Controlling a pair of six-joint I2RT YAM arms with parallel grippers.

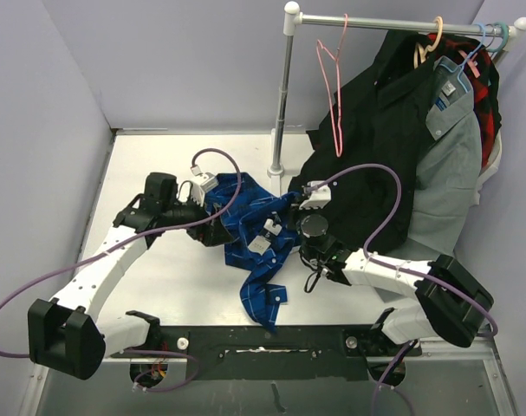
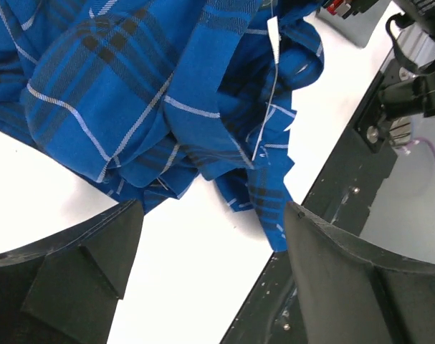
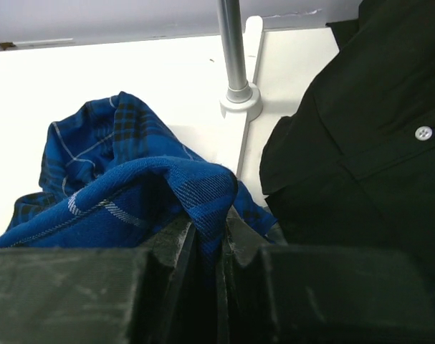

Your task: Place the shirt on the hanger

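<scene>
The royal-blue plaid button-up shirt point(image 1: 245, 227) lies crumpled on the white table point(image 1: 159, 165), between the two pincers. Its collar and sleeves cannot be sorted out in the heap.

The right pincer point(image 3: 206, 247) is clamped on a raised fold of the cloth. Its dark fingers point(image 3: 175, 251) stand nearly together, with blue fabric pinched in the narrow slit and draped over their tips, so how deep the fold reaches is hidden.

The left pincer point(image 2: 210, 251) is spread wide and holds nothing. Bare table shows between its fingers point(image 2: 81, 265), and the shirt's bunched edge lies just beyond the fingertips. A narrow strip of cloth hangs close to one finger, but whether it touches cannot be told. From above, this pincer's tips are lost against the cloth under a purple cable point(image 1: 219, 156).

Just beyond the right pincer stands the round foot of a metal pole point(image 3: 235, 64). Close on its right a black buttoned garment point(image 3: 367, 136) is cut off by the frame edge. The thin pink wire hanger point(image 1: 334, 87) hangs from the grey rail point(image 1: 392, 24), well beyond the right pincer and apart from the shirt. Further along the rail, a grey collared shirt point(image 1: 457, 156) is half covered by the black one. Only a sliver of a red-black plaid garment point(image 1: 485, 82) shows.
</scene>
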